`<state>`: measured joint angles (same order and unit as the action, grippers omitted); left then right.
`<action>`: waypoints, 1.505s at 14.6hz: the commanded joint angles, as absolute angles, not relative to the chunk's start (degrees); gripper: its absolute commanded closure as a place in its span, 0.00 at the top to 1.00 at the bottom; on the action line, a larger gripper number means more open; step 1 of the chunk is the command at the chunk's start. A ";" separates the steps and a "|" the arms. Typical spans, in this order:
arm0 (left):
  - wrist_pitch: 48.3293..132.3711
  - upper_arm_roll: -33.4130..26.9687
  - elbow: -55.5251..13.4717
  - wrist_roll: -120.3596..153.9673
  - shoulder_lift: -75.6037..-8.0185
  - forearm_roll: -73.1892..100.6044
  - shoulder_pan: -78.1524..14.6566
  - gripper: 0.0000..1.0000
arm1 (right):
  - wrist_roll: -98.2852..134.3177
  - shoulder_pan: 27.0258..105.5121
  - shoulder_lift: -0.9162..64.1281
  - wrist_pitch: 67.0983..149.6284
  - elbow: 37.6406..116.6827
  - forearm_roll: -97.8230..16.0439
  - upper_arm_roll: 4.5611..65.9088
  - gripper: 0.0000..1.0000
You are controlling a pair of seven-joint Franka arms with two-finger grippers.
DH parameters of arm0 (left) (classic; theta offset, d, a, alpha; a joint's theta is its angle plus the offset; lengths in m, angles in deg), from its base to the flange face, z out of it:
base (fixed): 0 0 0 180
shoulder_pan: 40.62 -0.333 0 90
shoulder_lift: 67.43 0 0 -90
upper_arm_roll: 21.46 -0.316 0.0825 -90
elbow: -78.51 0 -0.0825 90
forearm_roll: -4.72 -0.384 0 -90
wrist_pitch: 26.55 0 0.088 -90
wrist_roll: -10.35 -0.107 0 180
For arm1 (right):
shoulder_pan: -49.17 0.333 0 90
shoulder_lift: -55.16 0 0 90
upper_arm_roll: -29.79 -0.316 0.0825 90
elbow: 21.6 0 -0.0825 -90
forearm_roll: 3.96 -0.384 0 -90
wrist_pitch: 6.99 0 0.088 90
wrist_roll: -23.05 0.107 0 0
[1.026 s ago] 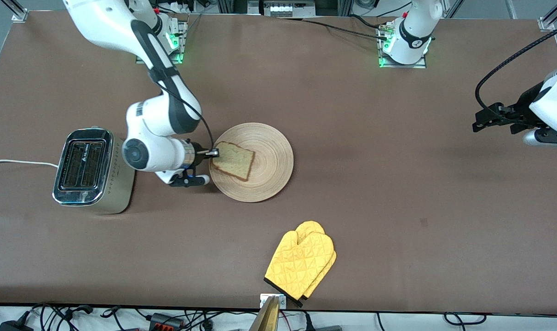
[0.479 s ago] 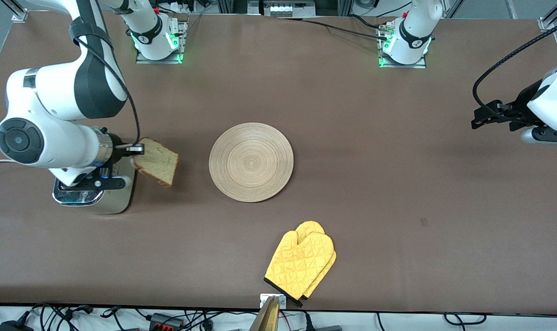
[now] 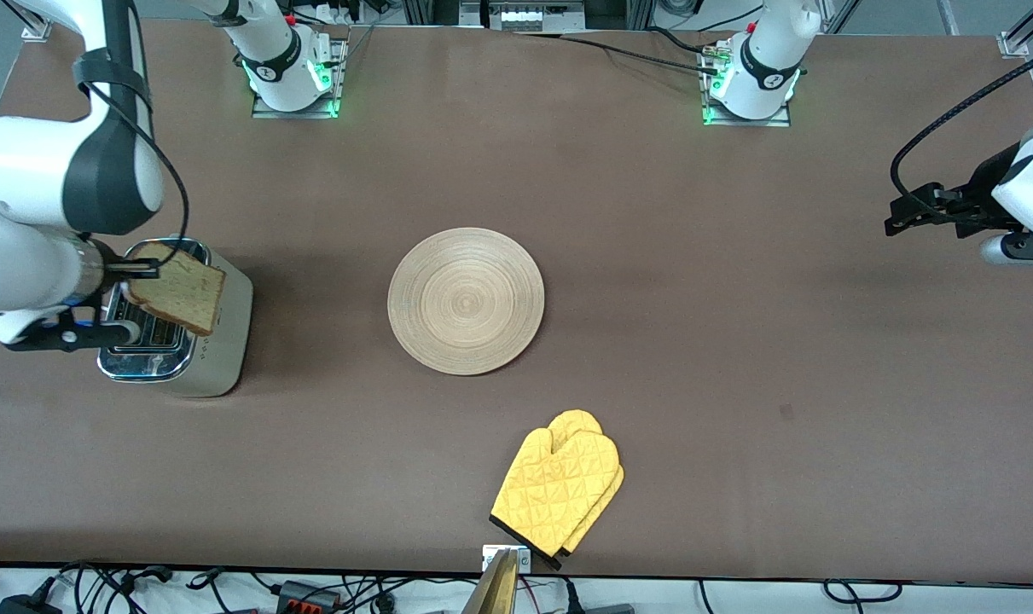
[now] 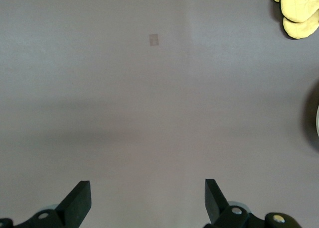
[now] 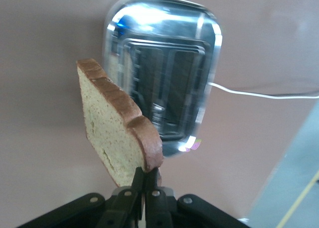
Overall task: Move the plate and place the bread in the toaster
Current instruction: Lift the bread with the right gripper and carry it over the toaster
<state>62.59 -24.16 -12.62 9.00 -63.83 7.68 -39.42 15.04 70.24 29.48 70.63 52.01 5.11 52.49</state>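
Observation:
My right gripper point(image 3: 145, 269) point(image 5: 146, 174) is shut on the bread point(image 3: 177, 295) point(image 5: 116, 129), pinching one crust corner. The slice hangs in the air over the toaster point(image 3: 223, 341) point(image 5: 164, 73), above its chrome top and two slots. The toaster stands at the right arm's end of the table with its white cord point(image 5: 264, 94) trailing off. The wooden plate point(image 3: 466, 300) lies bare in the middle of the table. My left gripper point(image 3: 902, 218) point(image 4: 147, 198) waits open over bare table at the left arm's end, nothing between its fingers.
A pair of yellow oven mitts point(image 3: 559, 486) point(image 4: 297, 11) lies near the table's front edge, nearer to the front camera than the plate. A small pale mark point(image 4: 153, 39) shows on the brown tabletop below the left gripper.
The right gripper lifted the bread off the plate and carried it toward the right arm's end, to above the toaster. The plate stayed put. The left arm barely shifted.

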 commanded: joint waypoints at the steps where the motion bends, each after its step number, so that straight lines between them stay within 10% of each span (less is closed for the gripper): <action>1: 61.78 -22.69 -11.93 9.03 -63.48 6.65 -40.54 1.00 | 9.26 70.70 29.41 68.15 49.33 8.34 54.39 0.00; 22: 61.60 -22.34 -11.14 9.65 -63.39 3.57 -39.83 1.00 | 18.13 71.23 21.32 72.80 49.51 12.57 53.25 0.00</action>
